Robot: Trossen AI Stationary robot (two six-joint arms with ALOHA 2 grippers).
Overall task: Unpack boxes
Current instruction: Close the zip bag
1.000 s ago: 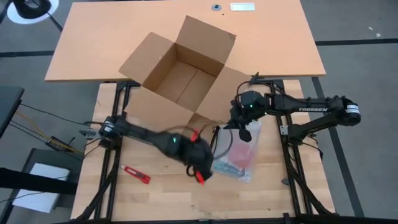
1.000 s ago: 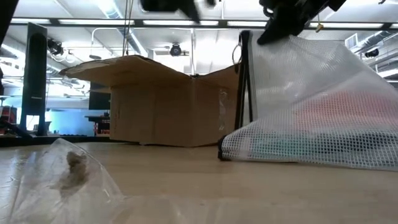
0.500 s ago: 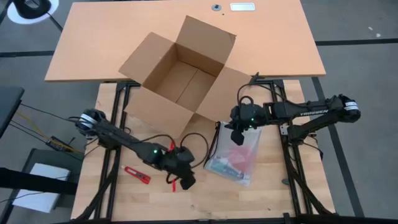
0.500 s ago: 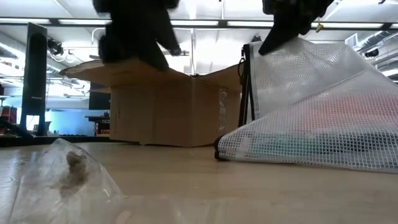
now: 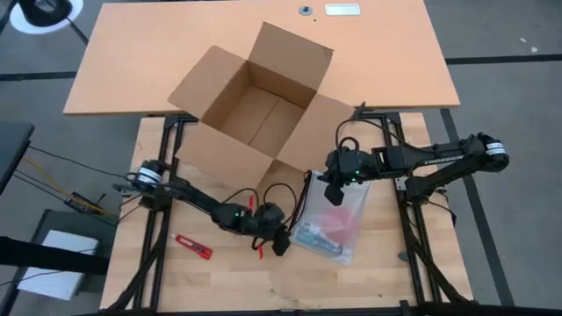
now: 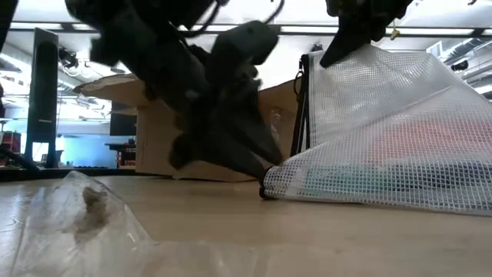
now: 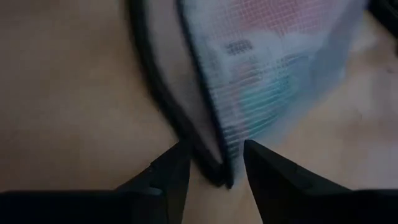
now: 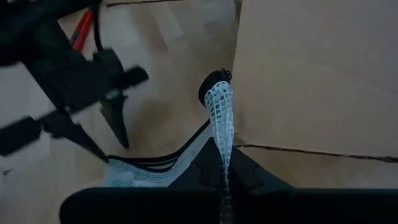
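Two arms work over a pale wooden table [image 5: 211, 281], both at one white mesh pouch [image 5: 332, 219] with black edging, which shows red and teal contents through its weave. The right gripper [image 5: 334, 193] has its fingers pressed together on the pouch's upper edge, holding that end raised while the other end rests on the wood. The left gripper [image 5: 279, 243] is low at the pouch's near corner, its fingers [image 7: 173, 169] apart with the black-edged corner between them. One brown cardboard carton [image 5: 255, 105] stands behind the pouch with all four flaps spread open, one flap lying just beside the raised mesh. A red-handled tool [image 5: 191, 247] lies apart on the table, near the left arm.
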